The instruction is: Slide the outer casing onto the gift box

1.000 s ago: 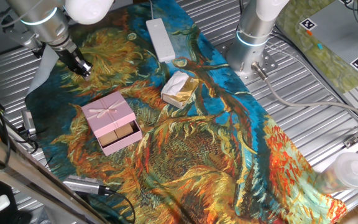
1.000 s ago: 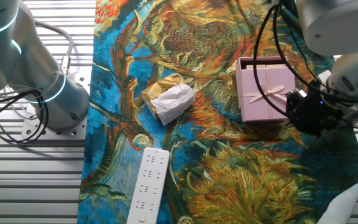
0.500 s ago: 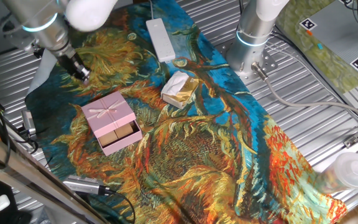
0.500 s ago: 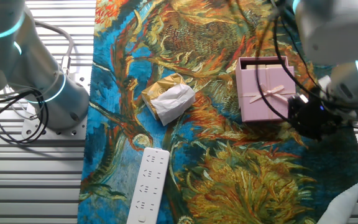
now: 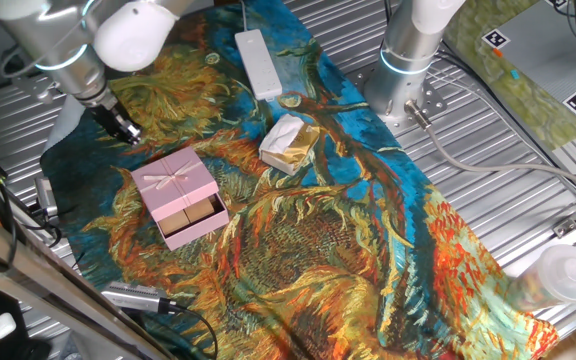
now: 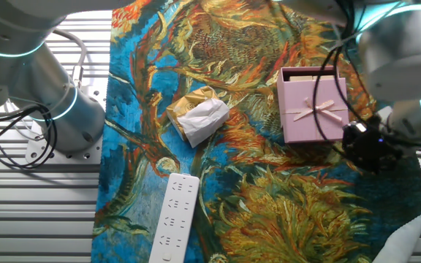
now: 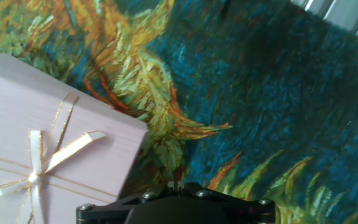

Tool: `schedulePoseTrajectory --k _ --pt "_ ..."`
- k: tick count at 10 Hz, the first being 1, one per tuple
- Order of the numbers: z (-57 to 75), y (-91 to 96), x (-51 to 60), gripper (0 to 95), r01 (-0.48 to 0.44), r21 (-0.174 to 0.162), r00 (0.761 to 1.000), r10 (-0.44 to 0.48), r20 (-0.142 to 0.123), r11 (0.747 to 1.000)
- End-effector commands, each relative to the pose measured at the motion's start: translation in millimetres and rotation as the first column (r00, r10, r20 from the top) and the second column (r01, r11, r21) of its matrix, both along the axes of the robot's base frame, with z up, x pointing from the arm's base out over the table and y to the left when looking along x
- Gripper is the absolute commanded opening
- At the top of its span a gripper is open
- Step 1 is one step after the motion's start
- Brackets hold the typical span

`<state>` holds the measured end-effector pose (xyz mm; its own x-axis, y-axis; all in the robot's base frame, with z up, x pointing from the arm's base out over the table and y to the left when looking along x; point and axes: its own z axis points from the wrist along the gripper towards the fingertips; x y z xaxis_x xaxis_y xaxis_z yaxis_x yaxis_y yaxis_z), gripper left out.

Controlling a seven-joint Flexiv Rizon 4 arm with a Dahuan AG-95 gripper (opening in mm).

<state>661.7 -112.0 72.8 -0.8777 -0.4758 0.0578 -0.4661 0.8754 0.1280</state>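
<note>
The pale pink outer casing (image 5: 172, 178) with its ribbon bow lies on the painted cloth. It also shows in the other fixed view (image 6: 313, 109) and at the left of the hand view (image 7: 23, 155). The gift box (image 5: 196, 216) sticks partly out of the casing's near open end, its tan front showing; in the other fixed view only its pink rim and tan edge (image 6: 309, 74) show. My gripper (image 5: 126, 130) hovers beside the casing's far closed side, apart from it, with its jaws together and nothing between them. It also shows in the other fixed view (image 6: 370, 148) and the hand view (image 7: 178, 185).
A white-and-gold foil packet (image 5: 288, 143) lies mid-cloth, also in the other fixed view (image 6: 198, 117). A white power strip (image 5: 258, 62) lies at the far end. A second arm's base (image 5: 408, 60) stands beside the cloth. A clear plastic cup (image 5: 565, 272) stands at the right.
My gripper has come down toward the cloth behind the casing and the wrist has turned. The casing and gift box have not moved.
</note>
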Motion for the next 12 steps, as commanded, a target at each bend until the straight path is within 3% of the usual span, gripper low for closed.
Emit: schedulePoseTrajectory --k 1,3,6,9,12 --pt "-9.8 4.2 -3.7 0.0 0.019 0.04 1.0 -0.019 -0.001 0.999" --pt "-18.3 9.6 -8.0 0.0 0.036 0.048 0.999 -0.036 0.0 0.998" --pt "-27.6 18.4 -12.3 0.0 0.081 0.089 0.997 -0.08 -0.01 0.993" --pt "-29.1 25.0 -15.6 0.0 0.117 0.117 0.993 -0.115 -0.022 0.986" --pt "-26.8 26.5 -16.5 0.0 0.129 0.124 0.992 -0.127 -0.029 0.984"
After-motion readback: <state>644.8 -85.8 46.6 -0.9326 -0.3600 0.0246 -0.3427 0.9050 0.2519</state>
